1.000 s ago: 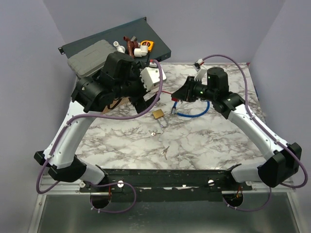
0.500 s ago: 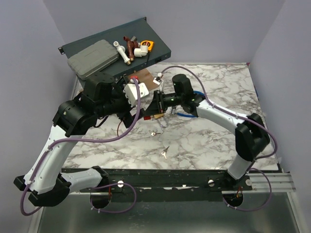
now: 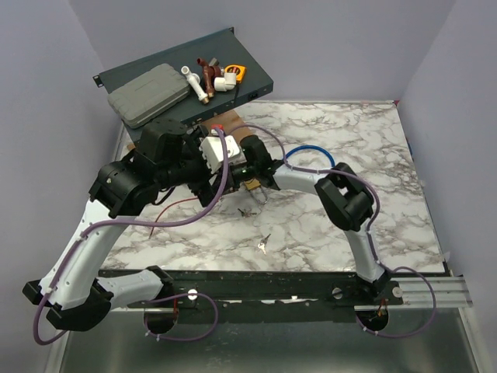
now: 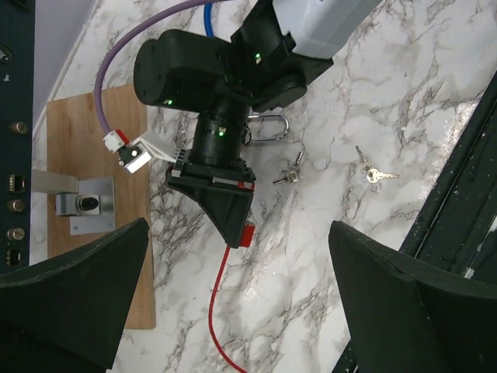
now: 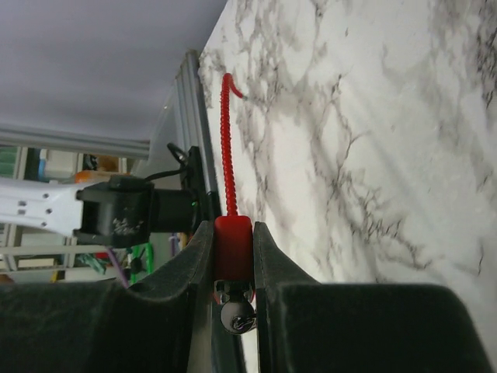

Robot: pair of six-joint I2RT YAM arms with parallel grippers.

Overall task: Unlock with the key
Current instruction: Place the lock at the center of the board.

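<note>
Two tiny silver keys lie loose on the marble, one key [image 4: 287, 176] [image 3: 247, 211] just below the brass padlock [image 3: 252, 185] and a second key [image 4: 373, 172] [image 3: 264, 244] nearer the front edge. Only the padlock's silver shackle [image 4: 268, 128] shows in the left wrist view. My right gripper [image 5: 233, 256] [image 4: 235, 229] is shut on the red head [image 5: 233, 241] of a red cable [image 4: 217, 303], with a small lock cylinder showing between the jaws. High above it hovers my left gripper [image 4: 248, 311], open and empty. Neither gripper touches a key.
A wooden board [image 4: 54, 155] with a metal latch [image 4: 85, 206] lies at the left. A blue cable [image 3: 311, 151] loops behind the right arm. At the back left is a dark tray [image 3: 256, 78] with a grey case [image 3: 147, 93] and pipe fittings.
My right arm has swung left across the table with the red cable head in its jaws, ending under my left wrist. The left arm has pulled back toward the left.
</note>
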